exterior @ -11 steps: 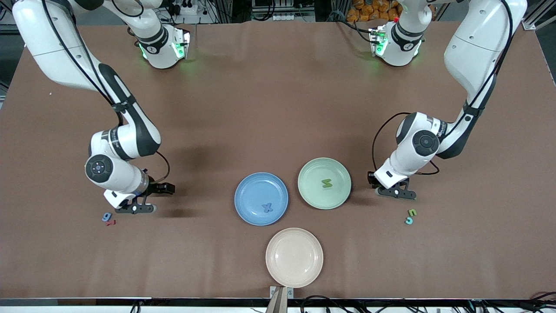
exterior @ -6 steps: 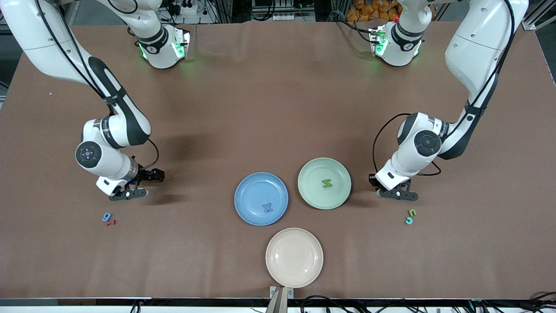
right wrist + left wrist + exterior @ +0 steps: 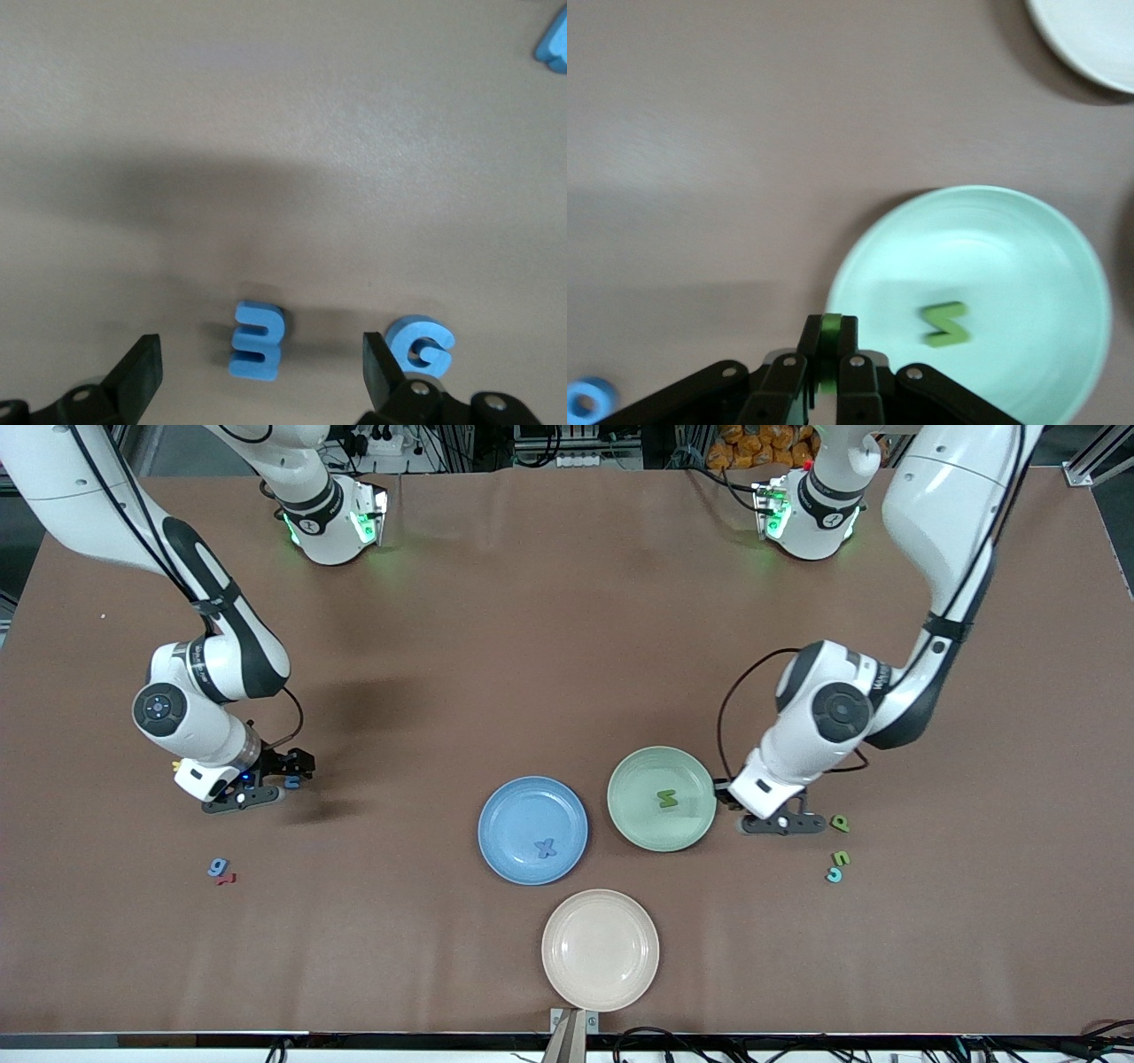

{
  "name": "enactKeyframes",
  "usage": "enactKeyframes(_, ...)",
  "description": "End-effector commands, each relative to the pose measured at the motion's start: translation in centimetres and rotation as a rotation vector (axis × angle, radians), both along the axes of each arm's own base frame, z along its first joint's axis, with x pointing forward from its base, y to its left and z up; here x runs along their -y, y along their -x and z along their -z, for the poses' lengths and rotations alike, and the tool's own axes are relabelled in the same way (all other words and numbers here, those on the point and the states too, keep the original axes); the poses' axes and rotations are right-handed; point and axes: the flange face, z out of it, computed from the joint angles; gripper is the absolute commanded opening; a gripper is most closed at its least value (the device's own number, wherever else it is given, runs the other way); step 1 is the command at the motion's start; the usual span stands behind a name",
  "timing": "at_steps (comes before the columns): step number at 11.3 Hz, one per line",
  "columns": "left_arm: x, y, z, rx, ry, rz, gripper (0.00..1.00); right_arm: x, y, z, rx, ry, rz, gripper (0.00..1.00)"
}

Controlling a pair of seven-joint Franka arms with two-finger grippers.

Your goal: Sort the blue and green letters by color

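Observation:
My left gripper is shut on a green letter, held over the rim of the green plate. A green letter lies in that plate. Beside the gripper another green letter rests on the table, with a green and a blue one nearer the camera. My right gripper hangs open above a blue "3", with a blue "G" by one finger. The blue plate holds a blue letter.
A pale pink plate stands nearest the camera, in front of the two coloured plates. A blue letter and a red letter lie together toward the right arm's end. One more blue piece shows at the edge of the right wrist view.
The left gripper shut on the green letter and carried it toward the green plate, uncovering a green letter on the table. The right gripper moved away from the blue and red pair.

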Motion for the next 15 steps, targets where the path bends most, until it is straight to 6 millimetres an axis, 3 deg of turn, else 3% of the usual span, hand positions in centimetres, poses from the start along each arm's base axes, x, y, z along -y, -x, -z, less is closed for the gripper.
enactKeyframes(1,5.8,1.1,0.1,-0.029,0.029,-0.133,0.0,0.2,0.6,0.4,0.012,-0.005,-0.006,1.0)
enactKeyframes(4,8.2,1.6,0.9,-0.043,0.041,-0.195,0.03,-0.4,0.7,0.9,0.006,-0.011,0.037,1.0)
enactKeyframes(5,8.2,1.6,1.0,-0.038,0.034,-0.179,0.9,-0.6,0.7,1.1,0.003,-0.012,0.042,1.0)
enactKeyframes(6,8.2,1.7,1.1,-0.035,0.027,-0.173,1.0,-0.6,0.8,1.3,-0.001,-0.014,0.042,1.0)
enactKeyframes(9,7.1,1.4,0.7,-0.009,-0.003,-0.143,1.0,-0.5,0.8,1.6,-0.004,-0.016,0.046,0.99)
enactKeyframes(10,5.6,1.1,0.8,-0.006,-0.02,-0.123,1.0,-0.6,0.8,1.8,-0.001,-0.019,0.045,0.79)
enactKeyframes(11,3.6,0.7,0.9,-0.013,-0.04,-0.087,1.0,-0.5,0.8,2.0,0.003,-0.023,0.047,0.26)
enactKeyframes(12,1.3,0.2,0.8,-0.026,-0.062,-0.053,1.0,-0.6,0.9,2.2,0.0,-0.024,0.047,0.0)
enactKeyframes(15,-4.3,-1.4,0.8,-0.022,-0.106,0.062,1.0,-0.3,0.8,2.2,0.007,-0.026,0.053,0.0)
